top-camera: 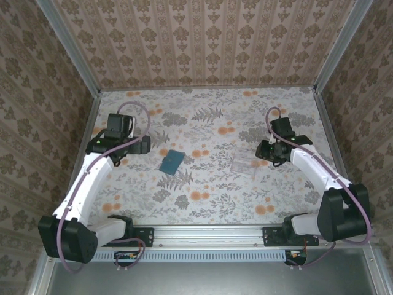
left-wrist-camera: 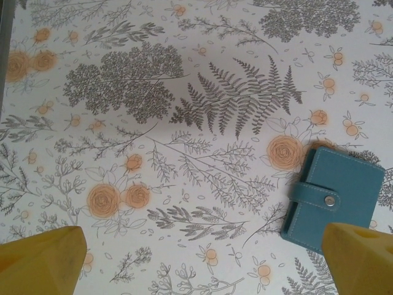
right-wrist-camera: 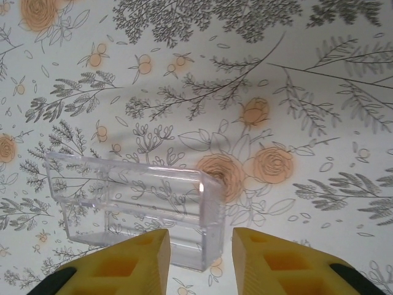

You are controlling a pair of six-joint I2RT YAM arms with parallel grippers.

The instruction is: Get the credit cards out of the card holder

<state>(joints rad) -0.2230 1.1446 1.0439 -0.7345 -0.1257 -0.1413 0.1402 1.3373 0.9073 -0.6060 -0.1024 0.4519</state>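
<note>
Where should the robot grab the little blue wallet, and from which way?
Probably by two opposite edges of the card holder, coming straight down from above. It lies flat and closed on the table with its strap snapped, so no flap sticks up to pinch. The open left pincer hangs just beside it.

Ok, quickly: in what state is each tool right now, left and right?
Left tool: open, holding nothing.
Right tool: partly closed above the clear tray, holding nothing.
</note>
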